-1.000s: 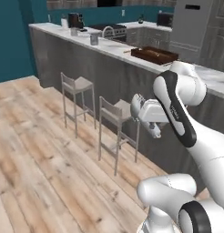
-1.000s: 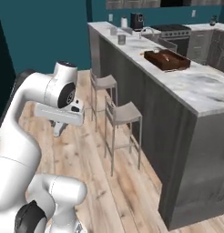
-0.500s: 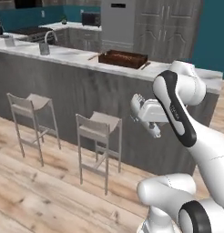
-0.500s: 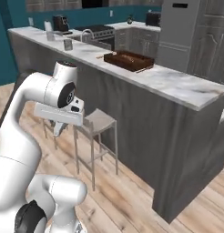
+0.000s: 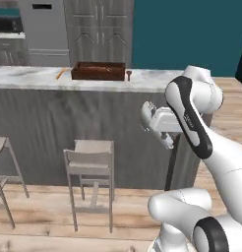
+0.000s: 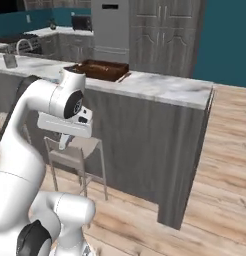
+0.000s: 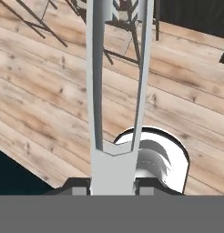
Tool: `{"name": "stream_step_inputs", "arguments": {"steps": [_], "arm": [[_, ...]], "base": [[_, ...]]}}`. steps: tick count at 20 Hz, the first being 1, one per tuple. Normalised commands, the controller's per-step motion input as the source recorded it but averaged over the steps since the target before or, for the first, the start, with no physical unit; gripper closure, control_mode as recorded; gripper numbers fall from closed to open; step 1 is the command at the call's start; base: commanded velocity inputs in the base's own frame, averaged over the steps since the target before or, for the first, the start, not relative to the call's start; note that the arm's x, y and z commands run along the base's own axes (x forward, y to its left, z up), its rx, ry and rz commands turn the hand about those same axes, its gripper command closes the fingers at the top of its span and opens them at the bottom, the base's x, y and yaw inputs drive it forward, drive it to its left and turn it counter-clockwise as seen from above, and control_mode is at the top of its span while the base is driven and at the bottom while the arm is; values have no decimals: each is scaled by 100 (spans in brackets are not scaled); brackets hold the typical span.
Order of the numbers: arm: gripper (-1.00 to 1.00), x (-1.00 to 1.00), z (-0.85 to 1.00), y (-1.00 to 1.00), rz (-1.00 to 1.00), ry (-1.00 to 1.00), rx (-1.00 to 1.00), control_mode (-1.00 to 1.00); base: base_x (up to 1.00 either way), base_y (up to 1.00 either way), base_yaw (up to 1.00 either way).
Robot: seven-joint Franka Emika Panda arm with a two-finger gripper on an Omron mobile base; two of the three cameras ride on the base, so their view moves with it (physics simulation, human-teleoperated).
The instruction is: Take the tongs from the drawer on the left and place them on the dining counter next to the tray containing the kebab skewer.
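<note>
The dining counter runs as a long marble slab beyond and above the claw, its grey wood-grain side panel facing the robot. Wooden floor planks lie below the claw in the hand view, with a bar stool standing on them against the counter's side, lower than the claw and to its left in the left base view.

On the slab sits the tray, dark brown with raised sides, well apart from the claw, higher and further off. What lies inside it is too small to make out from here; a thin orange-brown stick rests on the marble just beside the tray's left end, and it may be the skewer, though I cannot say.

The gripper hangs in front of the counter's side panel, below the slab's edge, pointing down toward the floor. It is pinching the tongs: in the hand view their joined end sits pressed between the two dark finger tips, and the two light-grey arms run straight out away from the claw, spreading slightly over the floor planks and toward stool legs at the far end.
</note>
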Motion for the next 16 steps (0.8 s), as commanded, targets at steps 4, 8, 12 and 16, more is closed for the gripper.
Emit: {"name": "stream_step_inputs", "arguments": {"steps": [4,8,12,16], "arm": [[100,0,0,0,0,0,0,100],[100,0,0,0,0,0,0,100],[100,0,0,0,0,0,0,100],[100,0,0,0,0,0,0,100]], "base": [[38,94,-69],[31,85,-56],[9,53,-34],[22,5,-5]]}}
